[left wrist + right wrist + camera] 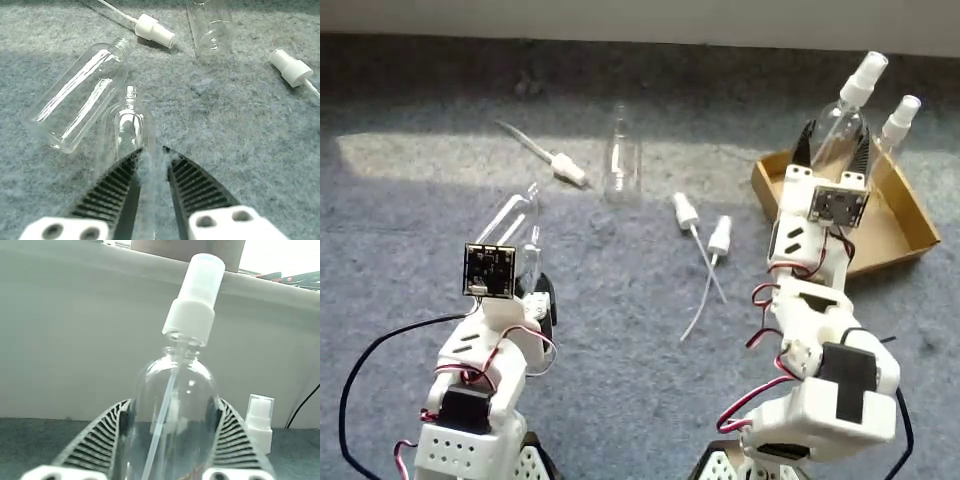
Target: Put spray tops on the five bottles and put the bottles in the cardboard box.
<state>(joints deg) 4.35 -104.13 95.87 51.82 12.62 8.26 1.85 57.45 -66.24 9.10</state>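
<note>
1. High view: soft daylight, with a pale bright band across the table at upper left and a darker strip above it.
2. Left wrist view: white glare streaks run along the lying bottle.
3. Right wrist view: the upper right corner is blown out white, and small highlights dot the raised bottle.

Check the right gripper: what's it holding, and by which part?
Right gripper holds a bottle by its body; the spray top sticks out free.
</note>
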